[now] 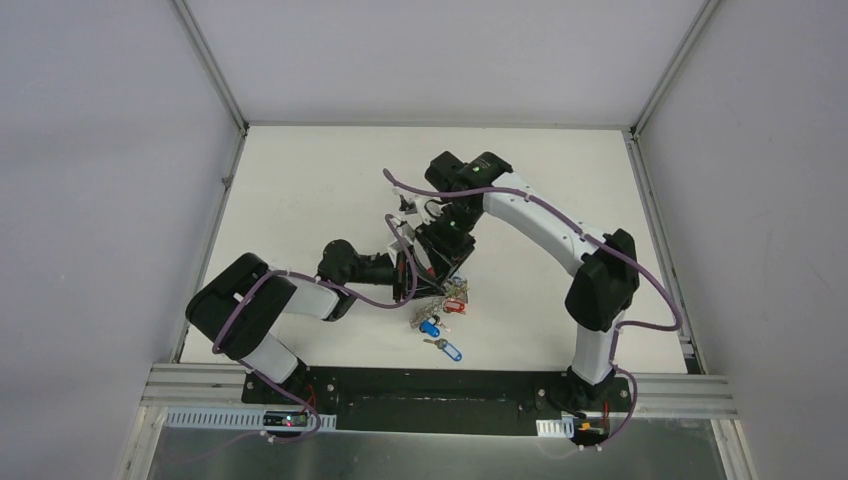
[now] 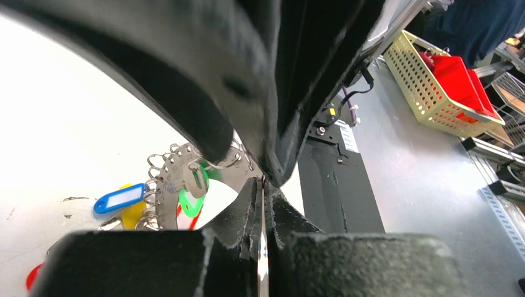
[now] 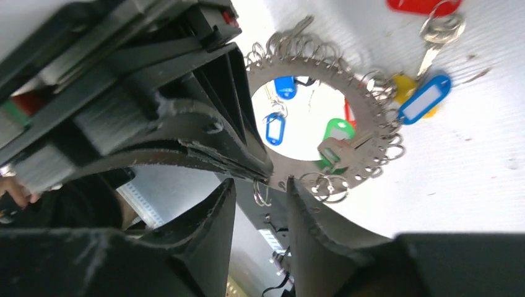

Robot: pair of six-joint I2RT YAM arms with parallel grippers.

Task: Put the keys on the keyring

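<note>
**White table, grey walls: ring pinched at its rim, keys down on the table**

A white table (image 1: 300, 200) boxed in by plain grey walls (image 1: 100, 150) carries the whole job, and everything sits bunched near its middle, where both arms meet. The keyring (image 3: 370, 120) is there, between the two claws. It appears tilted up off the surface, since the table and two blue tags show through its hole in the right wrist view.

The left gripper (image 2: 263, 207) is clamped tight on the ring's rim, fingers flat against its two faces. The right gripper (image 3: 260, 201) has its fingers parted, with one small wire loop (image 3: 260, 192) between them; neither finger looks to be touching it. A green tag (image 3: 337, 131) hangs at the ring's inner edge.

A blue-tagged key (image 1: 450, 350) lies on the table just near of the ring, towards the arm bases. A red-tagged key (image 3: 436, 28) lies close by the ring; whether either is already hooked on I cannot tell.

On handling, as I judge it:
- The ring is thin, stiff metal, probably slick. A pinch across the flat faces suits it, away from the loop being worked.
- The loops look like springy wire (fiddly, and apt to snap back), so they need a firm, narrow pinch.
- The keys are small, light and lie flat, so they will likely skid if pushed. The plastic tag is the thicker, kinder hold; the key's head gives better aim.
</note>
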